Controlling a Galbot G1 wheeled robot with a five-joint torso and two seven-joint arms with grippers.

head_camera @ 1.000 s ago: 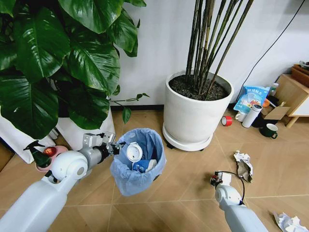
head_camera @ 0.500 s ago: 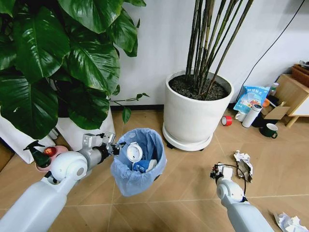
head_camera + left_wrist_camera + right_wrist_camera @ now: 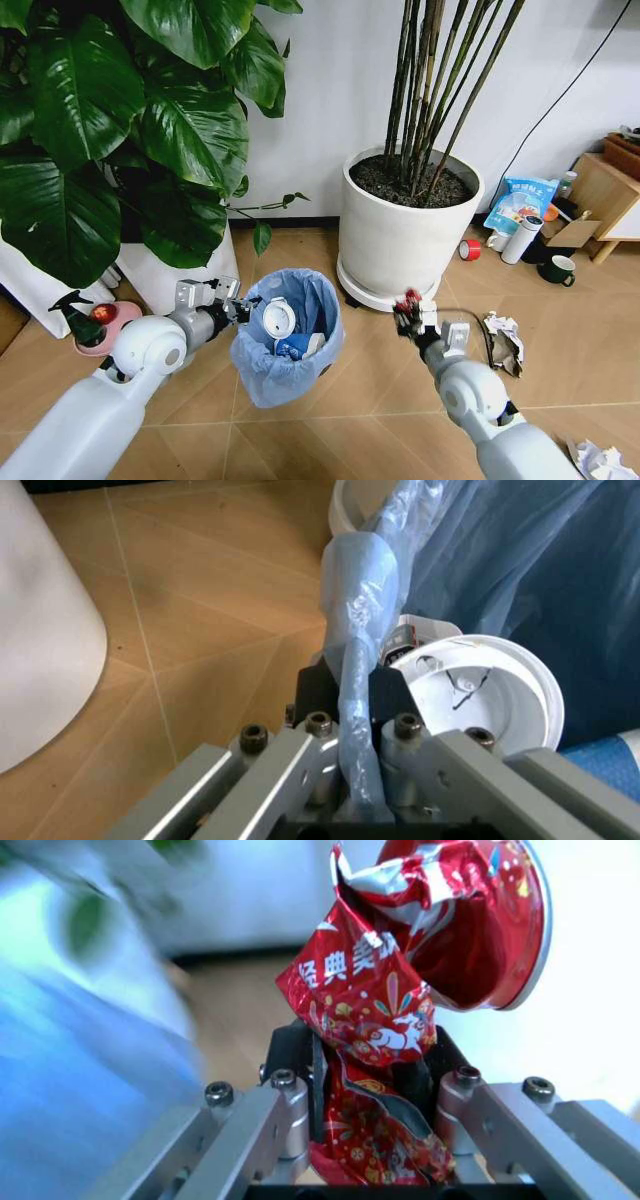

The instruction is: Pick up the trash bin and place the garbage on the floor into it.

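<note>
Tiled floor [image 3: 380, 400] ran up to a white wall, with two white plant pots [image 3: 405, 235] standing on it. The left pincer [image 3: 238, 308] was clamped on the rim of the trash bin [image 3: 290, 340], pinching the blue liner and holding the bin off the floor; a white lid [image 3: 277, 317] lay inside. The right pincer [image 3: 408, 310] was pressed onto a crushed red can [image 3: 407, 300]. The bin's open mouth lay to the can's left, near and slightly lower. Paper wads [image 3: 503, 335] lay on the floor, right of that arm.
</note>
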